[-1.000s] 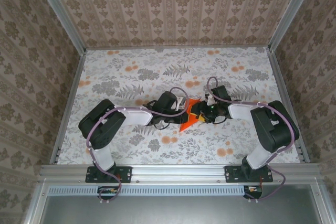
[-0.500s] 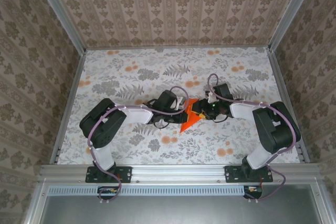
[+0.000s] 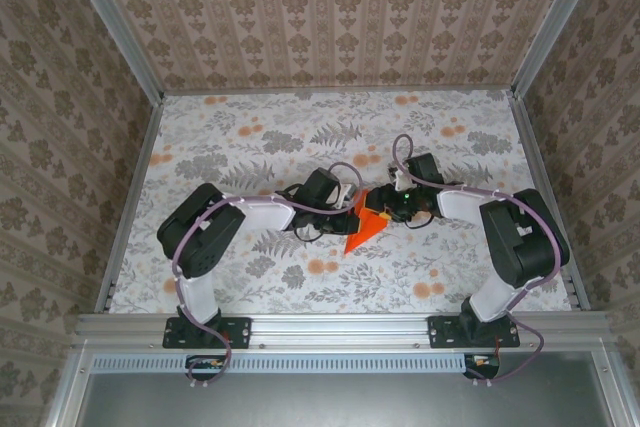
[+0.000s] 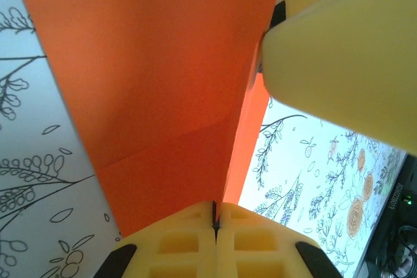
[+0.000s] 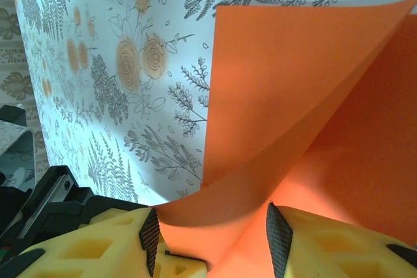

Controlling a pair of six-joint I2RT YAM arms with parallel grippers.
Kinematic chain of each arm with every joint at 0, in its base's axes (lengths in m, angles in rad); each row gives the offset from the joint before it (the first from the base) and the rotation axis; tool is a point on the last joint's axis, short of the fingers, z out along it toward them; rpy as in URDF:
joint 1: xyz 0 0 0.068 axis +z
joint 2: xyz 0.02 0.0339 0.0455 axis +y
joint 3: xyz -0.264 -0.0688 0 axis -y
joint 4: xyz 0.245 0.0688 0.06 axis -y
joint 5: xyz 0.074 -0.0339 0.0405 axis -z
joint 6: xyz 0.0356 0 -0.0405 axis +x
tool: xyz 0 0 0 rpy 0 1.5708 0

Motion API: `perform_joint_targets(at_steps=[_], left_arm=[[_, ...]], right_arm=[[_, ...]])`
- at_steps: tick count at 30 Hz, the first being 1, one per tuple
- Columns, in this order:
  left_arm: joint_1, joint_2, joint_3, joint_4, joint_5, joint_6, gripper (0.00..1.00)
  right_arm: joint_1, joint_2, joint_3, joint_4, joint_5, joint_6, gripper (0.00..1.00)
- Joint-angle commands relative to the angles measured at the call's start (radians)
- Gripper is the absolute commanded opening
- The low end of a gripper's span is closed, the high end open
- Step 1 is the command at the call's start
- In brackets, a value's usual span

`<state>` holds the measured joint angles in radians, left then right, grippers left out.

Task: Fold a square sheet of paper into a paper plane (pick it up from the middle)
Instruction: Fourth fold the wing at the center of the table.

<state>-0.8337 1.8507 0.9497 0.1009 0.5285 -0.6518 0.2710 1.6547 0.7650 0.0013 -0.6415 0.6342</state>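
The square sheet of paper [image 3: 361, 231] is bright orange and partly folded, its point aimed at the near left, and it sits between both grippers at the table's middle. My left gripper [image 3: 351, 210] is shut on a creased edge of the paper [image 4: 163, 83], its jaws [image 4: 215, 216] pressed together on it. My right gripper [image 3: 384, 209] stands half open at the paper's right side. In the right wrist view the paper [image 5: 313, 96] bows in a loose curl between my right gripper [image 5: 212, 237]'s spread pads [image 5: 279, 232]. The right gripper's yellow finger [image 4: 339, 50] touches the sheet's upper edge.
The floral tablecloth [image 3: 250, 147] covers the table, with patterned walls [image 3: 330, 7] on three sides and a metal rail [image 3: 340, 327] along the near edge. Both arms [image 3: 250, 217] reach inward and meet at the middle. Open cloth lies behind and to both sides.
My left gripper has shut on the paper's edge. Both grippers have drawn a little closer, and the paper looks more gathered up between them.
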Motion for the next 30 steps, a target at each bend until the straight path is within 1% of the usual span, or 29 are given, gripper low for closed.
perform_joint_targets(at_steps=[1, 8, 14, 22, 30], left_arm=[[0.010, 0.015, 0.012, 0.017, 0.053, -0.030, 0.02], [0.024, 0.016, -0.007, 0.066, 0.071, -0.059, 0.03], [0.025, 0.019, -0.015, 0.088, 0.081, -0.062, 0.03], [0.028, 0.042, 0.000, 0.109, 0.084, -0.059, 0.13], [0.027, 0.029, -0.007, 0.120, 0.074, -0.063, 0.23]], right_arm=[[-0.009, 0.014, -0.011, 0.011, -0.024, -0.021, 0.50], [-0.015, 0.020, -0.030, 0.044, -0.027, -0.017, 0.49], [-0.016, 0.067, -0.004, 0.000, -0.001, -0.010, 0.49], [-0.016, 0.109, 0.011, -0.030, 0.039, 0.016, 0.49], [-0.016, 0.113, 0.011, -0.073, 0.082, 0.016, 0.50]])
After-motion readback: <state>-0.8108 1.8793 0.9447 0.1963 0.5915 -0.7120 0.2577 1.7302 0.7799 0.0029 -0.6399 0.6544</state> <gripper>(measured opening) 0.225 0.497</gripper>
